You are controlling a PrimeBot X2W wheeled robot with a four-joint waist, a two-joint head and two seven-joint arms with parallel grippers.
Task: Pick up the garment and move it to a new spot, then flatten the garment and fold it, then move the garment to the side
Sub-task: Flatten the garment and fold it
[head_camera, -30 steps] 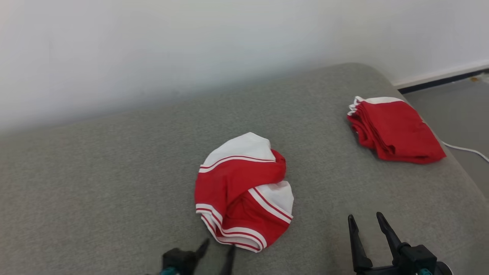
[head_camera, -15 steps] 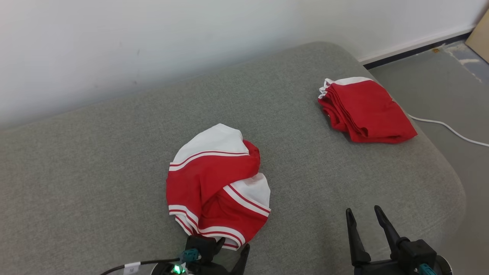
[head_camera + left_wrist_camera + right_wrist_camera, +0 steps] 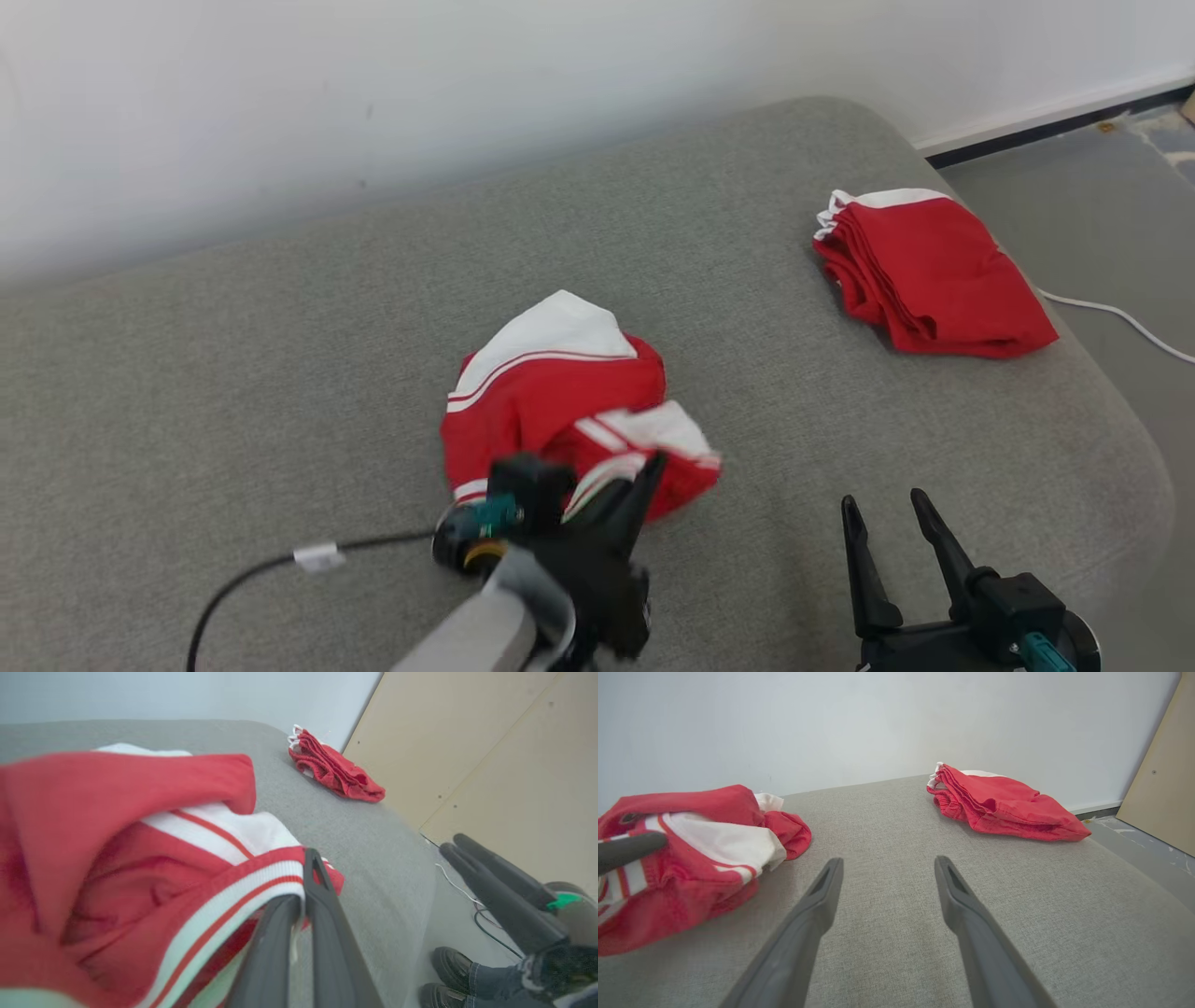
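Note:
A crumpled red and white garment (image 3: 551,392) with striped trim lies in the middle of the grey cushion (image 3: 233,373). My left gripper (image 3: 627,478) is shut on its striped near hem, which is lifted off the cushion. In the left wrist view the fingers (image 3: 322,914) pinch the white and red band of the garment (image 3: 117,849). My right gripper (image 3: 885,518) stands open above bare cushion at the lower right, apart from the cloth. In the right wrist view the garment (image 3: 691,844) sits to the left of my right gripper (image 3: 887,868).
A folded red garment (image 3: 934,271) rests near the cushion's far right edge. A white cable (image 3: 1120,322) runs over the floor beyond it. A person's shoes (image 3: 448,970) stand on the floor beside the cushion. A tan board (image 3: 490,751) leans at the right.
My left gripper has closed on the garment's near hem and raised it, bunching the cloth. The head camera has shifted. The right gripper has stayed open in place.

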